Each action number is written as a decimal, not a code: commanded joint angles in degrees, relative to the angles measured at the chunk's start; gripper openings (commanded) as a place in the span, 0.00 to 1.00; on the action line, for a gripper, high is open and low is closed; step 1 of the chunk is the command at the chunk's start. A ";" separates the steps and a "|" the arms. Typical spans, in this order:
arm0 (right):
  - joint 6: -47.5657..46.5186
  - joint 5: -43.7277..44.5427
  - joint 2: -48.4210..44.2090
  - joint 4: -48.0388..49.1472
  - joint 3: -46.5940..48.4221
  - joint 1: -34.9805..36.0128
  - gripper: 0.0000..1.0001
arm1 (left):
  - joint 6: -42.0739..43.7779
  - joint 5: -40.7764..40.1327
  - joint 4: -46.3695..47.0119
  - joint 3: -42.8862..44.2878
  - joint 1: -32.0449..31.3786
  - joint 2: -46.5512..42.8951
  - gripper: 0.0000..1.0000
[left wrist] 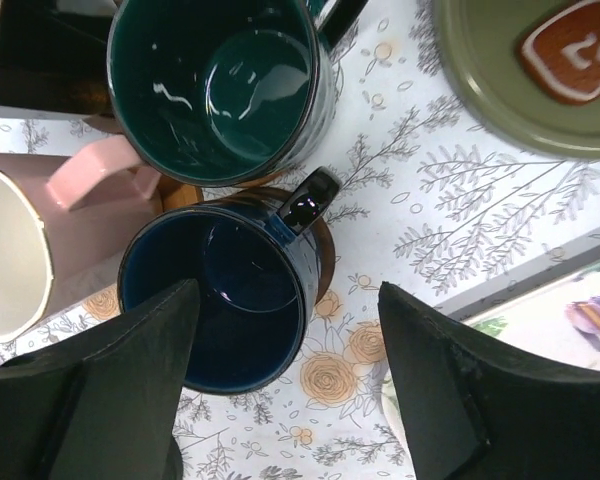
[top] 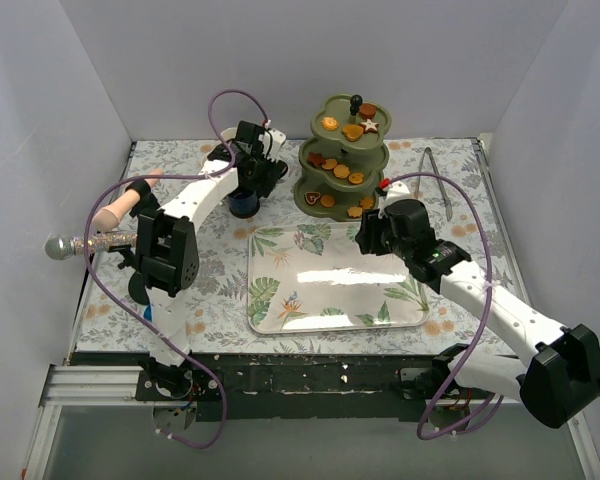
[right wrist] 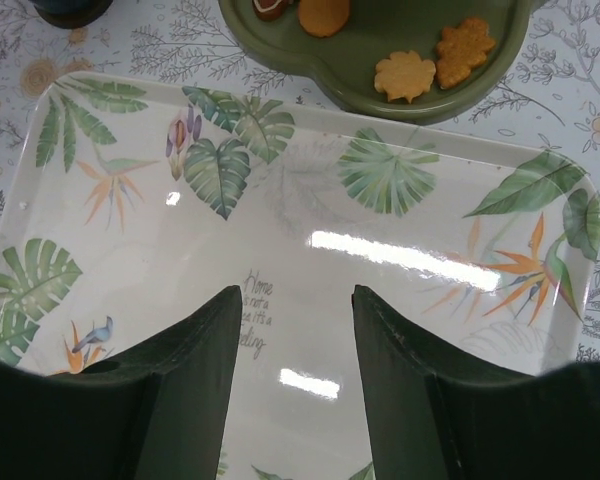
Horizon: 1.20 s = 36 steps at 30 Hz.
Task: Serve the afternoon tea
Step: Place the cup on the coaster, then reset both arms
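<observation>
Now the left jaws stand wide open around the blue mug (left wrist: 220, 295), ungripped on its coaster (left wrist: 324, 262) left of the stand (left wrist: 480, 90); right jaws (open, empty) hover over the tray (right wrist: 310, 200) before it, likely to receive mugs.

Olive-green stand (top: 338, 108), navy mug (left wrist: 230, 290), leaf-print tray (right wrist: 410, 290), floral tablecloth (left wrist: 460, 200)

Upright blue mug (left wrist: 230, 295) on brown coaster (left wrist: 325, 255)
</observation>
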 commanded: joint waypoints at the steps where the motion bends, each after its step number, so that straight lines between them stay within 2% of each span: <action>1: -1.26 0.18 -2.15 0.55 3.03 -2.46 0.57 | -2.51 3.73 3.03 0.61 0.18 -9.98 0.74; 5: 0.40 -10.35 -3.46 3.53 0.84 -11.15 0.57 | -8.92 2.69 9.18 -6.67 0.36 -17.18 0.86; 8: 0.67 -13.54 -4.34 3.63 0.39 -16.61 0.57 | -17.00 1.54 13.92 -13.52 2.28 -23.77 0.97; 12: -1.61 -12.32 -5.92 1.87 1.44 -21.36 0.57 | -29.21 0.58 19.99 -22.49 6.06 -33.43 0.98; 14: -3.01 -9.69 -7.41 0.91 2.23 -22.51 0.57 | -34.40 -2.57 23.33 -27.67 7.04 -39.06 0.98; 17: -5.47 -3.72 -10.05 0.02 3.29 -22.69 0.57 | -38.45 -5.48 27.73 -34.18 7.13 -47.67 0.98; 25: -12.33 7.54 -22.00 7.40 -0.66 -22.69 0.58 | -40.40 -6.63 33.80 -44.39 6.60 -63.95 0.98; 36: -16.47 11.24 -29.57 14.08 -4.18 -22.77 0.59 | -40.49 -9.27 32.05 -44.04 6.25 -69.06 0.98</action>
